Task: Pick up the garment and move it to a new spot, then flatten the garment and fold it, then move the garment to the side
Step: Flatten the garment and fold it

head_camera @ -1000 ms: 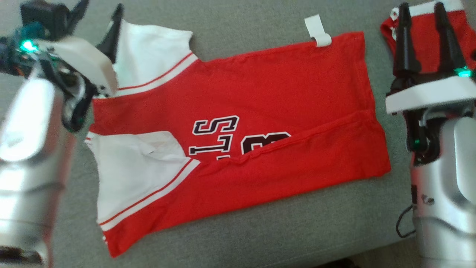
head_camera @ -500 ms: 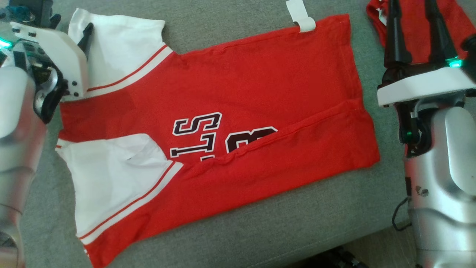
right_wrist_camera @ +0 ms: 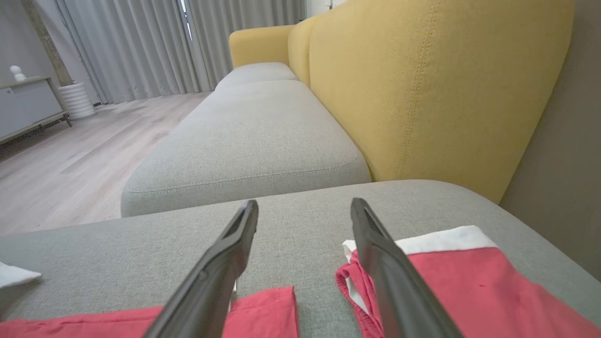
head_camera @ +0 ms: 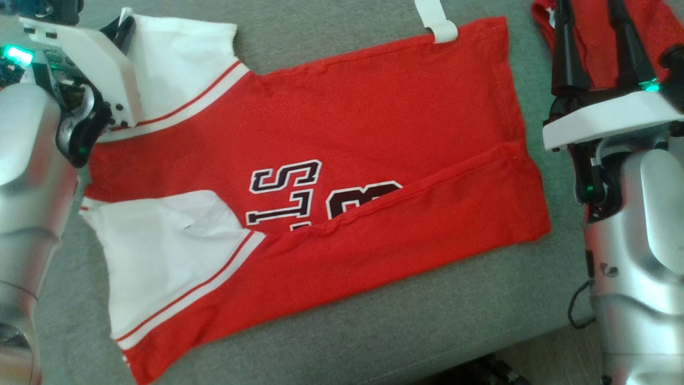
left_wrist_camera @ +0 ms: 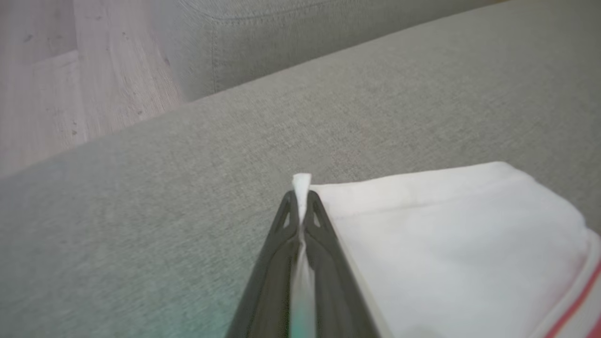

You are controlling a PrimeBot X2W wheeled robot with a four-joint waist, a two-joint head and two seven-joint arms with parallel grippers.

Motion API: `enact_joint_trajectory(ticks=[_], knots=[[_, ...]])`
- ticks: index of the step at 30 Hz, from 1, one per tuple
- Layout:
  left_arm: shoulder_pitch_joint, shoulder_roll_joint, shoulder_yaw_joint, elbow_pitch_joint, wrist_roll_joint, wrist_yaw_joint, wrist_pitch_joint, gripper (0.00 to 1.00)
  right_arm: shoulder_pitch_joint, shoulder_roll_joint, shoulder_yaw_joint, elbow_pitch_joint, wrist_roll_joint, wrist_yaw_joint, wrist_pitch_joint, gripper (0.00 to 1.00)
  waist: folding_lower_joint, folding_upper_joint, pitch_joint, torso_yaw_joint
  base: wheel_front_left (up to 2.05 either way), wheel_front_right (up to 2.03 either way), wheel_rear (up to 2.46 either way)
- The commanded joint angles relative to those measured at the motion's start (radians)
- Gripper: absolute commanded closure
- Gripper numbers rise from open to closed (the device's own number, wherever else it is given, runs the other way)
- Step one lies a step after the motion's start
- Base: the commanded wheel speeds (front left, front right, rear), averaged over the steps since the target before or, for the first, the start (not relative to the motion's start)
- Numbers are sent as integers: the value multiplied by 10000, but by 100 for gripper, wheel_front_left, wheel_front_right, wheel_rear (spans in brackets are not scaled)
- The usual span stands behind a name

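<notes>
The garment is a red jersey with white sleeves and dark lettering, spread on the grey sofa cushion, its lower edge folded up over the print. My left gripper sits at the far upper sleeve. In the left wrist view the left gripper is shut on the corner of the white sleeve, with a fold of cloth pinched between the fingers. My right gripper hovers open beyond the jersey's hem; in its wrist view the right gripper holds nothing, and the red hem lies below.
A second red and white cloth lies at the upper right under the right fingers, also seen as the red cloth. A white tag sticks out at the jersey's top edge. Yellow sofa back behind; wood floor beyond the cushion.
My left gripper has closed from open onto the corner of the upper white sleeve. The head camera shifted a little. The right gripper stays open in place.
</notes>
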Motion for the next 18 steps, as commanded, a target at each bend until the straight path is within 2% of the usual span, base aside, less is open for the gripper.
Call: enact_joint_trajectory(ticks=[1, 10, 16, 18], knots=[[-248, 377, 195, -221, -31, 18, -289, 100, -299, -121, 197, -282, -84, -9, 84, 0, -1, 0, -135, 162, 0, 0, 0], [128, -139, 96, -1272, -124, 18, -2909, 100, -459, -1285, 951, 485, 345, -9, 738, 0, -1, 0, -973, 1365, 0, 0, 0], [949, -229, 31, -2634, -219, 124, -3561, 100, -496, -2030, 1347, 1588, 735, -9, 1352, 0, -1, 0, -1370, 2101, 0, 0, 0], [1434, -178, -54, -3414, -240, 278, -3562, 100, -539, -2329, 1306, 2352, 816, -9, 1694, 0, -1, 0, -1460, 2385, 0, 0, 0]])
